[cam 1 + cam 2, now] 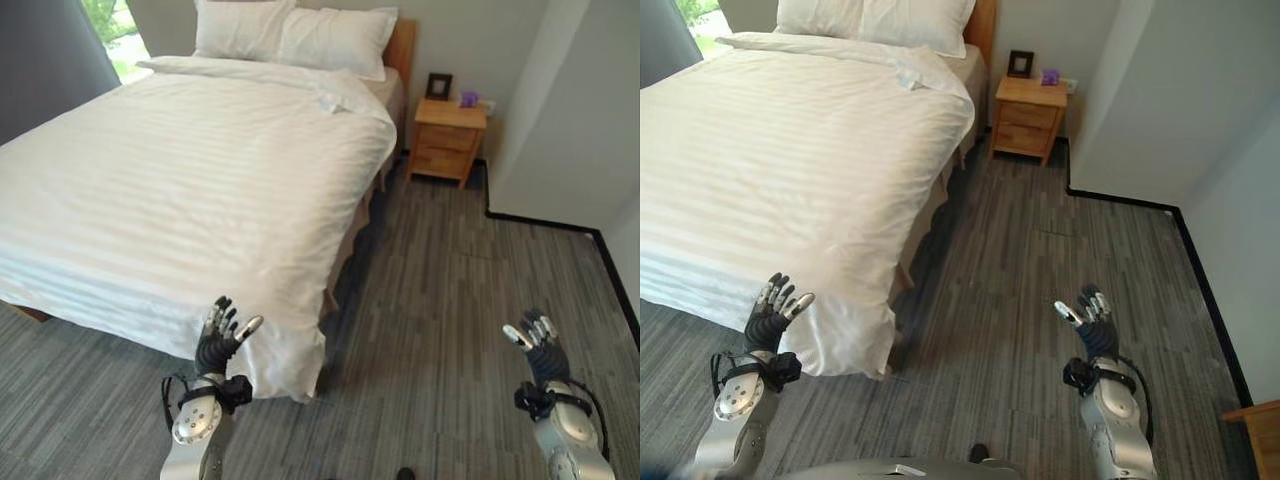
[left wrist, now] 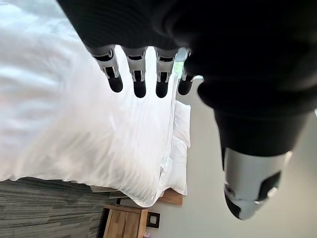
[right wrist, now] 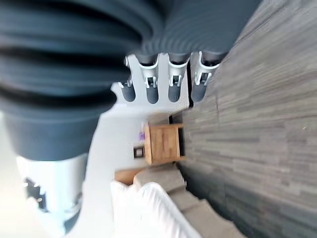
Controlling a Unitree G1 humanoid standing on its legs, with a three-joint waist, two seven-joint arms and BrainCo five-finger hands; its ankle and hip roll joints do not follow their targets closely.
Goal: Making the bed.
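White striped duvet (image 1: 180, 190) lies spread across the bed (image 1: 398, 45), two pillows (image 1: 290, 35) at the headboard. Left hand (image 1: 218, 340) hovers by its foot corner, fingers straight and apart, holding nothing; right hand (image 1: 535, 345) likewise over grey plank floor (image 1: 450, 300). Wooden nightstand (image 1: 447, 138) stands beside the bed.

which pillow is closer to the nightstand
The right pillow, beside the headboard's exposed end and the nightstand; the other pillow lies toward the window.

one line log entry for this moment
left hand: open, at duvet corner | right hand: open over floor | holding: nothing
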